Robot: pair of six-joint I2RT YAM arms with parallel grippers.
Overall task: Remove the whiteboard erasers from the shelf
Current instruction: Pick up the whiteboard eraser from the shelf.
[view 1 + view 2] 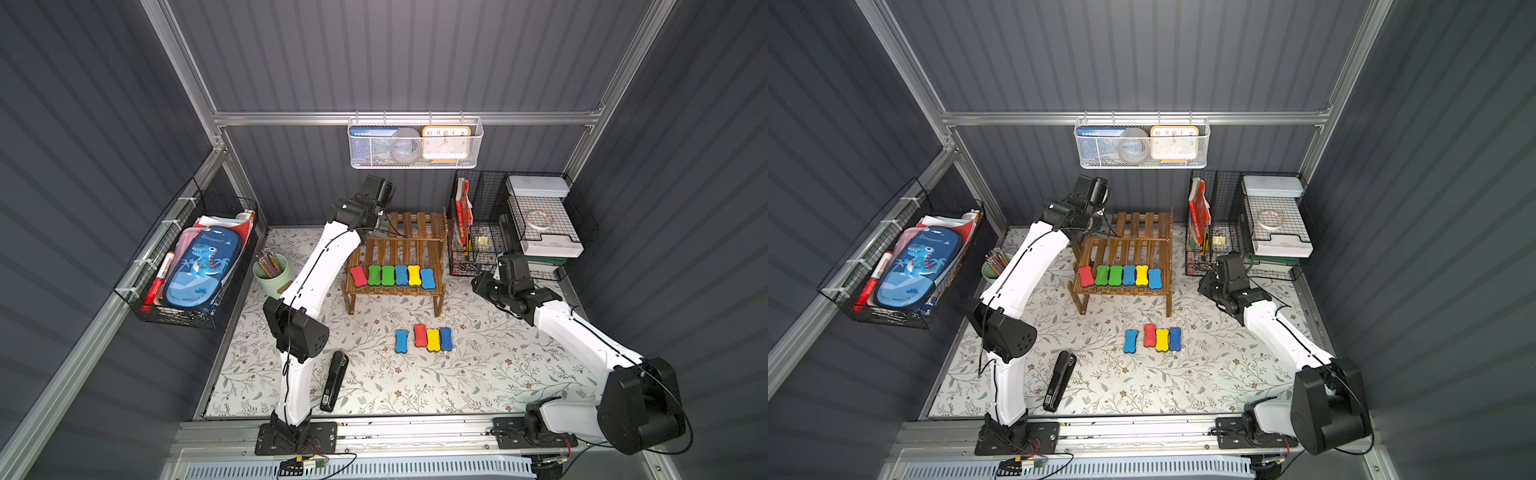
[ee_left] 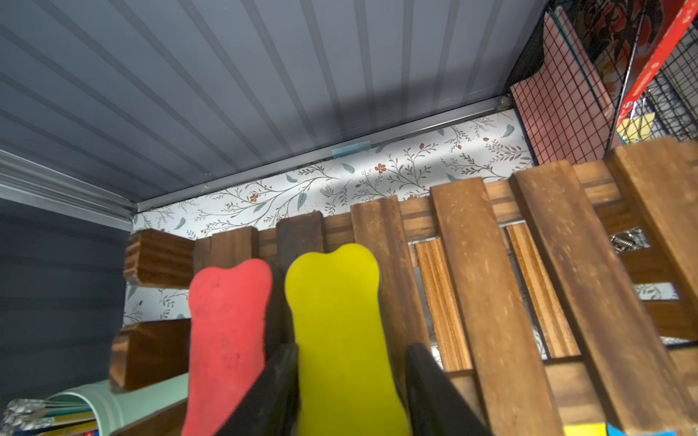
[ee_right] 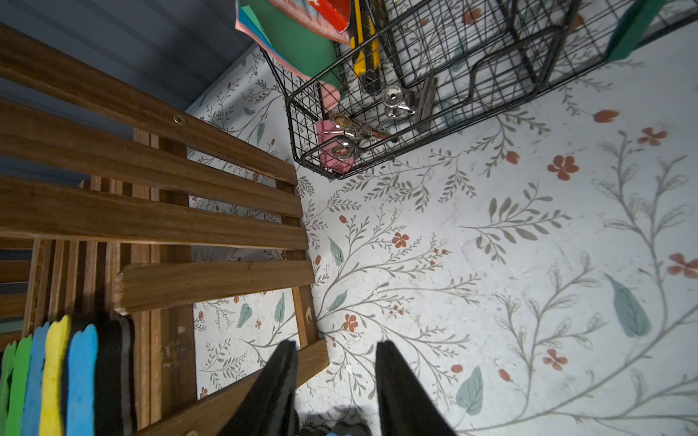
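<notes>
A yellow eraser (image 2: 332,302) on the upper tier of the shelf (image 2: 491,283) is being straddled across its width by the left claw (image 2: 351,349), long axis along the slats; a pinch cannot be confirmed. The right claw (image 3: 336,345) is being held open, empty, beside the shelf. In both top views that eraser is being hidden by the left arm (image 1: 324,266).

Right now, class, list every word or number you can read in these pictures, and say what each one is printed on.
"Dinosaur": on the blue pencil case.
"10 11 12 1 2": numerals on the face of the clock.
Too small or blurred to read: the labels on the red marker, the stapler and the red packet.
</notes>
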